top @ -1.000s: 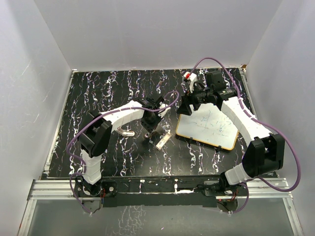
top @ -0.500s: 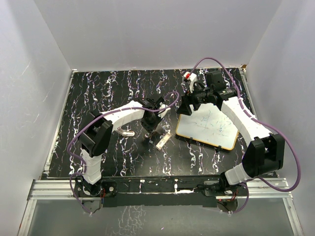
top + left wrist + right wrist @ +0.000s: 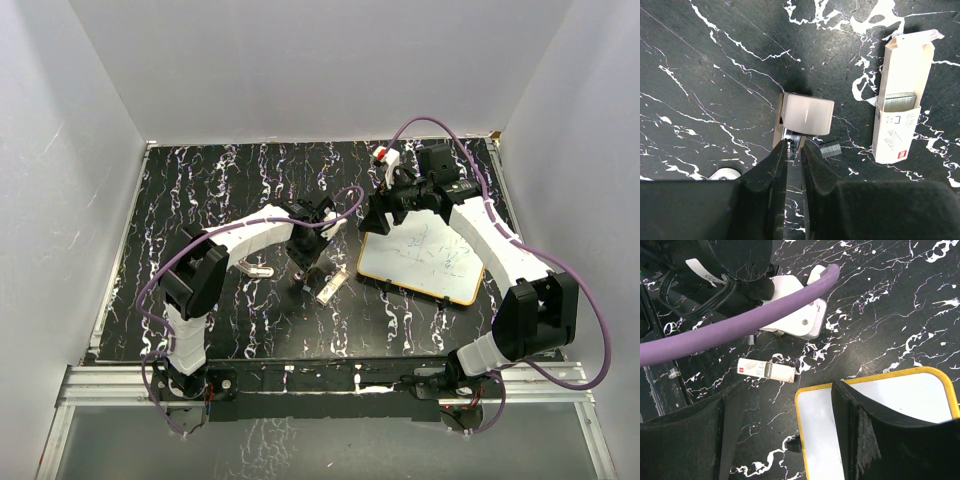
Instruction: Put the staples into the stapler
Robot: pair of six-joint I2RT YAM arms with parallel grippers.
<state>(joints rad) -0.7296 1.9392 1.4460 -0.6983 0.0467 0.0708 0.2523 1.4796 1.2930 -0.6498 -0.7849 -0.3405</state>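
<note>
The stapler point(image 3: 805, 114) is small and pale, lying on the black marbled table with its metal track pointing at my left gripper point(image 3: 793, 145). That gripper's fingertips are pinched on the track. A short loose strip of staples point(image 3: 830, 149) lies just right of them. The cream staples box point(image 3: 901, 100) lies open further right, with a grey strip showing inside. From above, the left gripper point(image 3: 305, 262) is at mid-table, the box point(image 3: 331, 287) beside it. My right gripper point(image 3: 790, 440) is open and empty above the whiteboard's corner; the box point(image 3: 767, 371) lies beyond it.
A yellow-framed whiteboard point(image 3: 425, 260) lies at the right, with a small black piece point(image 3: 800, 444) at its edge. A red-and-white part point(image 3: 388, 155) sits on my right arm's wrist. A clear, pale item point(image 3: 258, 268) lies left of the left gripper. White walls enclose the table.
</note>
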